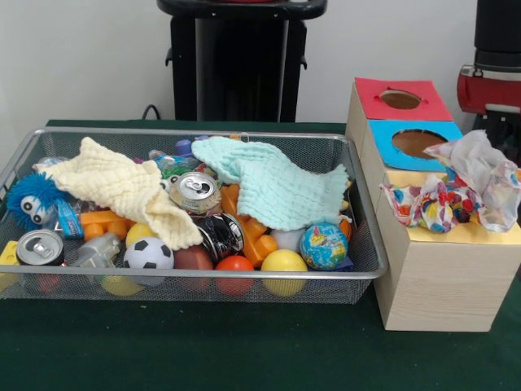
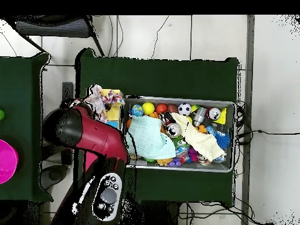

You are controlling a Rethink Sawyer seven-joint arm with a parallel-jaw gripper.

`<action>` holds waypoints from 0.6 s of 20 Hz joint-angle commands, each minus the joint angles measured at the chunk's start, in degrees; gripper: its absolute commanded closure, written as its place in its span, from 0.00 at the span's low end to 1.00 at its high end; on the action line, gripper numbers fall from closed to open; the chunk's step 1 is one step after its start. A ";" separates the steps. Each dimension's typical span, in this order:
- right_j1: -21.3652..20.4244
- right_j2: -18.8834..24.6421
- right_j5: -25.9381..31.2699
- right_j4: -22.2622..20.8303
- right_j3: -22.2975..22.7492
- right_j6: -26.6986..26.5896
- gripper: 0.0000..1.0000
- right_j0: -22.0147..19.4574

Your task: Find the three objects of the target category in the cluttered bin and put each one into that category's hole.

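Two cloths lie draped over the clutter in the wire bin (image 1: 370, 213): a cream cloth (image 1: 122, 189) and a mint cloth (image 1: 273, 189). A third, patterned cloth (image 1: 456, 194) is bunched over the yellow hole (image 1: 423, 232) of the sorting box, beside its blue hole (image 1: 417, 143) and red hole (image 1: 400, 99). You cannot tell whether the claw is apart or together; the red arm (image 2: 88, 132) hides it above that box. Judge the cloths light, limp and non-slippery: pinch a raised fold near the middle, clear of the cans (image 1: 195, 192) and balls (image 1: 283, 262) beneath.
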 commanded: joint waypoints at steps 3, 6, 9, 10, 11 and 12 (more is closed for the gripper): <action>3.50 -1.65 7.27 -3.07 -4.81 11.07 1.00 -1.09; 4.59 -1.94 8.50 -4.08 -5.88 9.05 1.00 -2.48; 4.49 -1.21 7.66 -4.35 -4.71 8.09 1.00 -3.49; 4.52 -0.49 6.99 -4.43 -4.41 7.46 1.00 -4.11; 4.78 -0.30 6.71 -4.55 -4.64 7.48 1.00 -4.17; 5.07 -0.34 7.02 -4.82 -5.06 7.44 1.00 -4.34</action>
